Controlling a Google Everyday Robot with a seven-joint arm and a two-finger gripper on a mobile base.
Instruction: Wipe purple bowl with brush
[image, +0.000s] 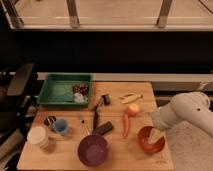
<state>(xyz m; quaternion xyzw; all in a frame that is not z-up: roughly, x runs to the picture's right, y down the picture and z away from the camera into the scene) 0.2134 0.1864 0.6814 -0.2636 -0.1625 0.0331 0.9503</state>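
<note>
Reach step, I'd say: the tool hangs at the worktop's 3 o'clock edge, open or closed I cannot tell. The brush lies mid-worktop, long axis 1 to 7 o'clock, head at 1, the purple bowl near its 6. Next the tool must cross toward 9 and grasp the handle.

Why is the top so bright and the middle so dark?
Camera view: light floods the floor behind the railing, the band below lies in shadow, the wooden table is warmly lit, the purple bowl gleams faintly; the gripper hangs right, above the red bowl.
</note>
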